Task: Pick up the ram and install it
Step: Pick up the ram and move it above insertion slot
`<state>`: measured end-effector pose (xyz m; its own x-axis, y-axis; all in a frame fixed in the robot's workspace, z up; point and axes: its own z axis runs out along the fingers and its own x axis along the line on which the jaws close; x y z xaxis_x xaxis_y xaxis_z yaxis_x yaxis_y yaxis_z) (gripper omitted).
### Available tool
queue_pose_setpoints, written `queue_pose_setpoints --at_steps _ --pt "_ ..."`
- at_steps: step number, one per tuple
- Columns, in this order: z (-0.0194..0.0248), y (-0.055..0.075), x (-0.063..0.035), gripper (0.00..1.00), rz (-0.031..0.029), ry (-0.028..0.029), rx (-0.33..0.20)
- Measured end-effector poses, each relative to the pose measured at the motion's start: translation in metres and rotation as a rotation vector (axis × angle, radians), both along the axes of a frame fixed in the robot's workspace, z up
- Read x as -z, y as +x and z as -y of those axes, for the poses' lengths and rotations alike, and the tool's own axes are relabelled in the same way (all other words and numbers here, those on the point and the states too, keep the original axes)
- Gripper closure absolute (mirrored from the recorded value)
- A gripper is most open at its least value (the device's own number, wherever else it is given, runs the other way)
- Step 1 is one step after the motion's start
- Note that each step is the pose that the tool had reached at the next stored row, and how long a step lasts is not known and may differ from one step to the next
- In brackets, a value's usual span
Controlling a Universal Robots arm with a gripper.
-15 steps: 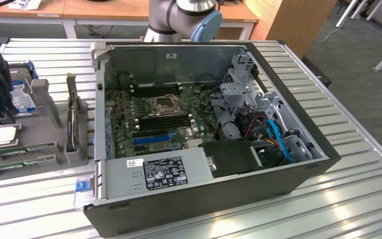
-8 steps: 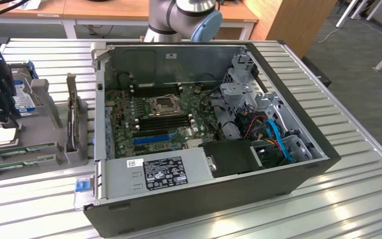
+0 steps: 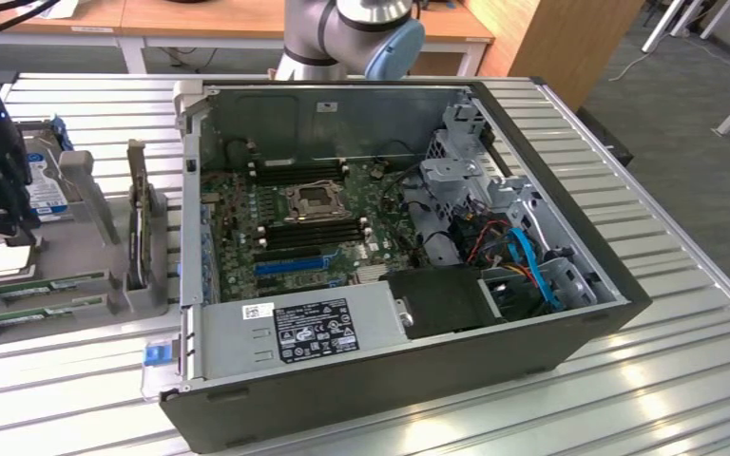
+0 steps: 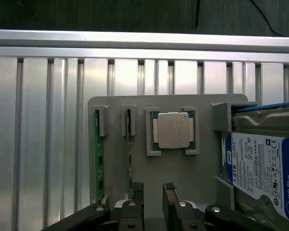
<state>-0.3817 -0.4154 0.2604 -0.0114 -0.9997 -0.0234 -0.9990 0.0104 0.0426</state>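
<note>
Two green ram sticks stand on edge in a grey holder tray (image 4: pixel 202 159): one ram stick (image 4: pixel 97 159) nearer the tray's edge, a second ram stick (image 4: pixel 128 154) beside it. In the exterior view their green edges (image 3: pixel 35 283) show low on the tray at the far left. My gripper (image 4: pixel 153 195) hangs just above the tray, open, nothing between its fingers. The second stick runs up to the side of one finger (image 4: pixel 136 191). In the exterior view the gripper (image 3: pixel 1 228) is over the tray, left of the open computer case (image 3: pixel 530 323). Black memory slots (image 3: pixel 308 233) lie on the motherboard.
A square silver processor chip (image 4: pixel 172 130) and a hard drive with a blue label (image 4: pixel 265 173) share the tray. The case holds a power supply (image 3: pixel 301 328), cables (image 3: pixel 530 256) and a drive cage (image 3: pixel 467 171). A ribbed aluminium table (image 3: pixel 669 361) carries everything.
</note>
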Motion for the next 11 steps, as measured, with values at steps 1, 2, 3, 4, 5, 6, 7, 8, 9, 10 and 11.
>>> queue_pose_setpoints --at_steps 1,2,3,4,5,6,7,8,9,10,11 --pt "0.0008 0.0 0.0 0.71 -0.0001 0.0 0.0" --pt "0.0021 0.0 -0.0002 0.71 -0.0003 -0.0002 0.0" --pt "0.0033 0.0 -0.0002 0.71 -0.0003 -0.0002 0.0" --pt "0.0048 0.0 -0.0001 0.71 -0.0003 -0.0001 0.0" --pt "0.0063 0.0 -0.0002 0.71 -0.0002 -0.0001 0.0" --pt "0.0078 0.0 -0.0002 0.71 -0.0003 -0.0002 0.0" --pt "0.0095 0.0 -0.0001 0.71 -0.0002 -0.0001 0.0" --pt "0.0111 0.0 -0.0002 0.71 -0.0003 -0.0001 0.0" --pt "0.0131 0.0 -0.0002 0.71 -0.0002 -0.0002 0.0" --pt "0.0149 0.0 -0.0002 0.71 -0.0003 -0.0002 0.0" --pt "0.0168 0.0 -0.0002 0.71 -0.0003 -0.0001 0.0"
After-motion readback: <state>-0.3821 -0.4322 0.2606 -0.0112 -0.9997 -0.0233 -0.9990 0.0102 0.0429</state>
